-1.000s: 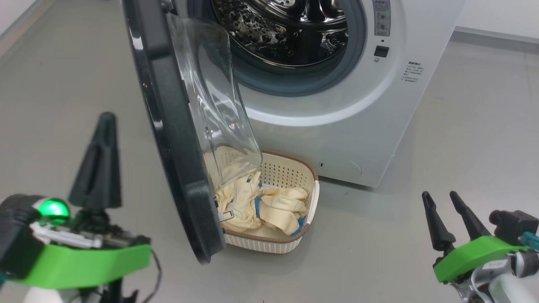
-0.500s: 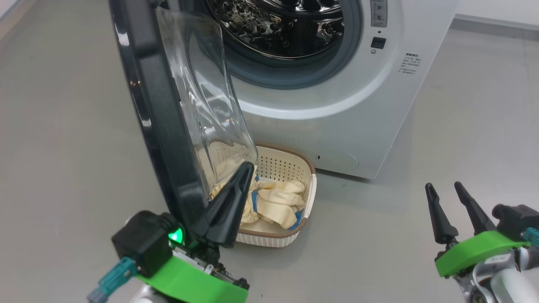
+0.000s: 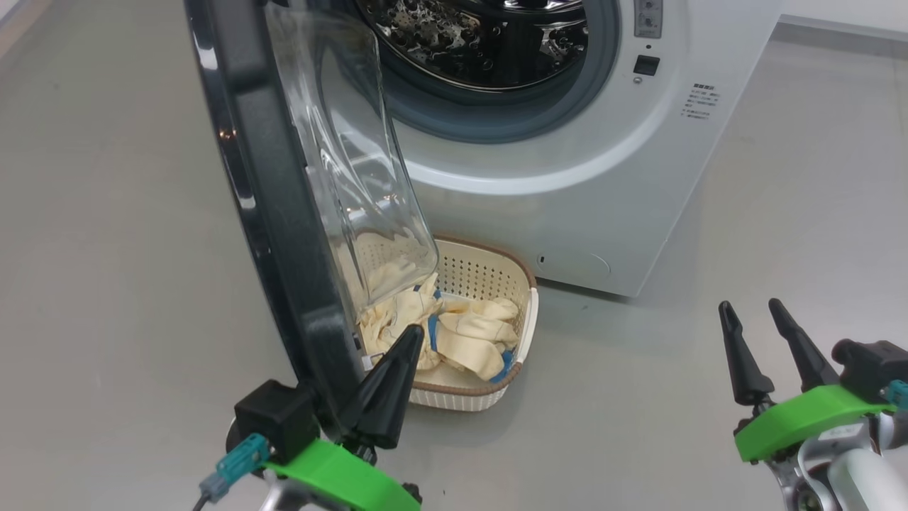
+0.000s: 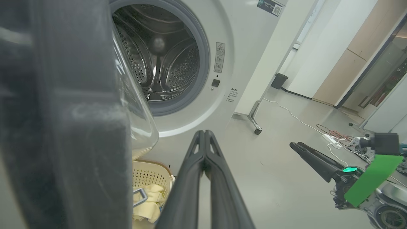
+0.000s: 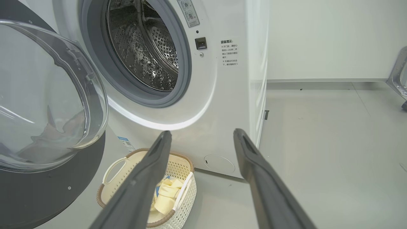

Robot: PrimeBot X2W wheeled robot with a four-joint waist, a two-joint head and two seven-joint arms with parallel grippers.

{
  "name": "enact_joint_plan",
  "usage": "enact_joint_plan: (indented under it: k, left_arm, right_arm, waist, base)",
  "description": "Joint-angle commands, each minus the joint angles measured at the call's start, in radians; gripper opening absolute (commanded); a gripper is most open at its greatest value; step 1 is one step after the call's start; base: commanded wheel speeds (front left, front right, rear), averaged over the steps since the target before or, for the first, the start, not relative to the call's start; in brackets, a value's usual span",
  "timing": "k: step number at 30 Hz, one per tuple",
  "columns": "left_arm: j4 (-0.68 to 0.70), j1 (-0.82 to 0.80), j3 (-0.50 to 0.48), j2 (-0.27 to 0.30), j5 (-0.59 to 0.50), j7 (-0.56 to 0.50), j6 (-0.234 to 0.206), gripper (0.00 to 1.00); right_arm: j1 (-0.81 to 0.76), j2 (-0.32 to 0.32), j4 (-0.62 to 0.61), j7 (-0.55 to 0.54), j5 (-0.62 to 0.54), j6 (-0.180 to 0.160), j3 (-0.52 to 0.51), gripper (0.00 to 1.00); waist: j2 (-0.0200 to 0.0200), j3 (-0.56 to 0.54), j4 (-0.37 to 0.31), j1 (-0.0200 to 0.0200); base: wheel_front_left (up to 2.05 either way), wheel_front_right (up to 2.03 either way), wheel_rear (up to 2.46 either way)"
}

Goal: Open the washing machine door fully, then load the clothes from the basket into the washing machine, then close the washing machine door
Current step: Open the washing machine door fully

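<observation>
The washing machine (image 3: 567,177) stands at the far side of the scene, and its steel drum (image 3: 489,35) shows through the round opening with the grey gasket (image 3: 496,121). The washing machine door (image 3: 277,213) is open. It stands out from the left side of the opening toward the near side, so the head view sees it almost edge-on. Its black rim is on the left and its clear glass bowl (image 3: 355,156) bulges to the right.

The basket (image 3: 521,284) stands on the floor (image 3: 106,248) just in front of the machine, below the opening. Its left part is hidden behind the door and the glass bowl. The clothes (image 3: 461,341) lie in a loose heap inside the basket, cream-yellow with some blue parts.

The left hand (image 3: 410,332) is closed, with its two dark fingers pressed together and nothing between them. It is low at the near side, just beside the bottom edge of the door, on the side of the glass bowl. Its tip points up toward the basket. I cannot tell whether it touches the door. In the left wrist view the black rim is very close on the left of the fingers.

The right hand (image 3: 749,306) is open, with its fingers spread and holding nothing. It hangs over the floor at the near right, well apart from the basket and the machine.
</observation>
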State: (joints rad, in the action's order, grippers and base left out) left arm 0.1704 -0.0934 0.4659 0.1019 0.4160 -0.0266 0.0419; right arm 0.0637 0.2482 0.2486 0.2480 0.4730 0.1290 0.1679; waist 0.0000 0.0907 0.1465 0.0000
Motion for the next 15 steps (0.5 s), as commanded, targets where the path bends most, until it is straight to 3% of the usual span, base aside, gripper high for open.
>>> enact_joint_plan:
  k: [1,15]
  left_arm:
    - [0.02,-0.019,-0.037,-0.002,0.004,0.01,-0.004,0.0]
    - [-0.157,-0.05,-0.077,-0.002,0.041,0.068,0.001,0.0]
  right_arm:
    - [0.028,0.014,-0.034,0.014,-0.011,0.002,0.008,1.0]
    - [0.03,0.022,-0.048,0.014,-0.025,0.002,0.006,1.0]
  waist:
    - [0.0,0.0,0.002,0.0]
    - [0.0,0.0,0.014,0.0]
  base:
    - [0.0,0.0,0.0]
    - [0.0,0.0,0.0]
